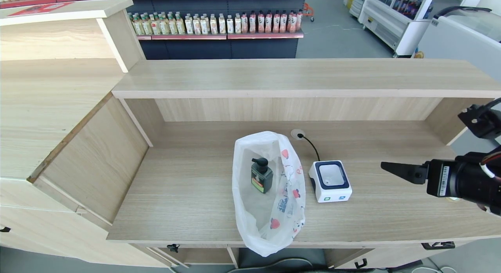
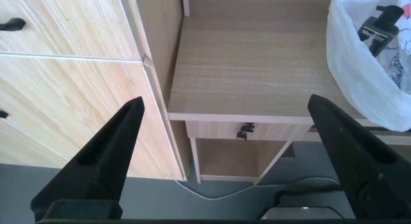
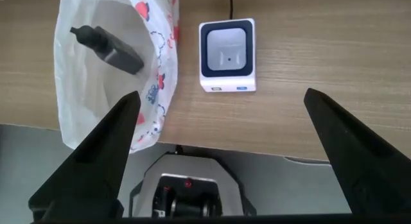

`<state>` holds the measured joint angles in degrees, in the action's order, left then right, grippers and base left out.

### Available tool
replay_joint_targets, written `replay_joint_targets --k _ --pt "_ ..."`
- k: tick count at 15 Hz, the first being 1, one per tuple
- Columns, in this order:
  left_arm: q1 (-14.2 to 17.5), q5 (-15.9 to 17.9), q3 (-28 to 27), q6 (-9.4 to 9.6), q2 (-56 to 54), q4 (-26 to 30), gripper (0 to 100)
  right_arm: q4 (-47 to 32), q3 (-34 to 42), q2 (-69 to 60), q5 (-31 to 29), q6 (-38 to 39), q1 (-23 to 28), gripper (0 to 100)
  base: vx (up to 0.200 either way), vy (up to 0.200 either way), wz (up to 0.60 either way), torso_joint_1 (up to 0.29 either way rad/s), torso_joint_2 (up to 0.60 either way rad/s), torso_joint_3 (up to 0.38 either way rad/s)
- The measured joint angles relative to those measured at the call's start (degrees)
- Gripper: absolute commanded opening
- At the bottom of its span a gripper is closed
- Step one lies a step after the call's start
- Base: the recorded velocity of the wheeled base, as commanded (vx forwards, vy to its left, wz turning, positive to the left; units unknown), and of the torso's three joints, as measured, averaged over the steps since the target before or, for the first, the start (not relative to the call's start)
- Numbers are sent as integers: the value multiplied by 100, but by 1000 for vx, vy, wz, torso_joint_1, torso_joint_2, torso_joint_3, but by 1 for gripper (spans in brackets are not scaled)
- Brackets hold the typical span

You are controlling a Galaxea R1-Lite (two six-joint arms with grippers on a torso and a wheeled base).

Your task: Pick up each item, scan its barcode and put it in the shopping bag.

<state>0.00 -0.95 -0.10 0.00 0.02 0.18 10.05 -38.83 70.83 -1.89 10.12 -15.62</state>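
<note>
A dark green squarish pump bottle (image 1: 262,179) with a black pump head and an orange-red band low on its label sits inside a white translucent plastic shopping bag (image 1: 240,202) printed with small red and blue figures. The bottle's spout end points toward the far side, and its body shows through the bag's open mouth. Whether it stands or leans against the bag's wall cannot be told.

The bag rests near the middle of the light wood-grain surface (image 1: 188,194), with its near end hanging slightly over the front edge. Just beside the bag, on the robot's right, stands a white boxy barcode scanner (image 1: 330,181) with a dark blue frame around its top window. The two are close but not touching. A thin black cable (image 1: 311,144) runs from the scanner to a round grey grommet (image 1: 297,133) set in the surface farther back.

The right gripper (image 3: 221,99) hangs over the surface's right part, well apart from the scanner. Its black tapered fingers (image 3: 103,153) are spread wide with nothing between them. The left gripper (image 2: 226,101) is off the front left corner of the surface, near pale wooden drawer fronts (image 2: 64,70). Its fingers are also spread wide and hold nothing.
</note>
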Motion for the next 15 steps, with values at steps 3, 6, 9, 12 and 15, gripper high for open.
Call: replay_joint_targets --k 3,6,9,12,15 --pt "-10 -2 0 7 0 2 100 -37 30 -5 4 204 295 100 0 -200 0 -1 1 1" --pt "0 0 0 10 0 0 100 -189 24 89 -5 600 528 100 0 -200 0 -1 5 1" --pt "0 0 0 13 0 -2 100 -343 0 137 4 816 564 100 0 -200 0 -1 5 2" --pt "0 2 0 13 0 -2 100 -373 7 137 11 827 562 100 0 -200 0 4 2 4" --pt "0 2 0 16 0 0 100 -639 38 119 -5 892 592 100 0 -200 0 1 2 2"
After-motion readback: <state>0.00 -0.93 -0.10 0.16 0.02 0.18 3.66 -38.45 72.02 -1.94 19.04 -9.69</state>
